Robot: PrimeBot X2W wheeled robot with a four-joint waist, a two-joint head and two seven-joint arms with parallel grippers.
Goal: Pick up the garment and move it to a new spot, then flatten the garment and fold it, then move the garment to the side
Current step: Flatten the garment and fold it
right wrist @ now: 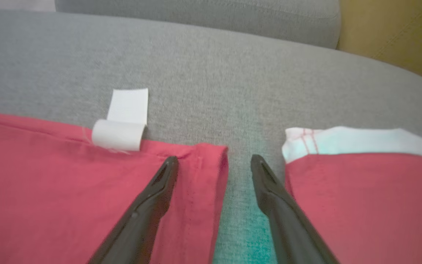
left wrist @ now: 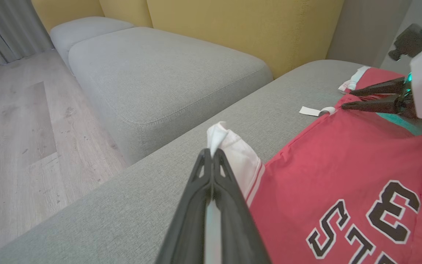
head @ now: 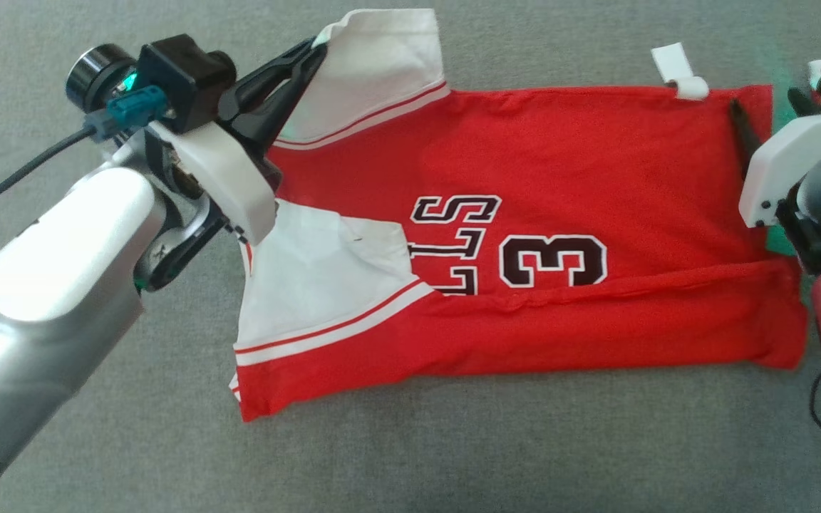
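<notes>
Two grey cushions (left wrist: 167, 84), yellow sofa backrest, wood flooring (left wrist: 13, 128). Red jersey (head: 560, 171) spans the nearer cushion (head: 453, 442) left-to-right, sleeves leftward; left gripper (head: 314, 50) pinches a white sleeve (head: 382, 71), right gripper (right wrist: 214, 161) gapes empty at the hem (right wrist: 203, 154).

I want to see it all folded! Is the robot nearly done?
Maybe halfway. The jersey lies spread flat, one long edge already folded over. The left hand pinches a white sleeve; the right hand is open at the hem. More folding and moving aside remain.
</notes>
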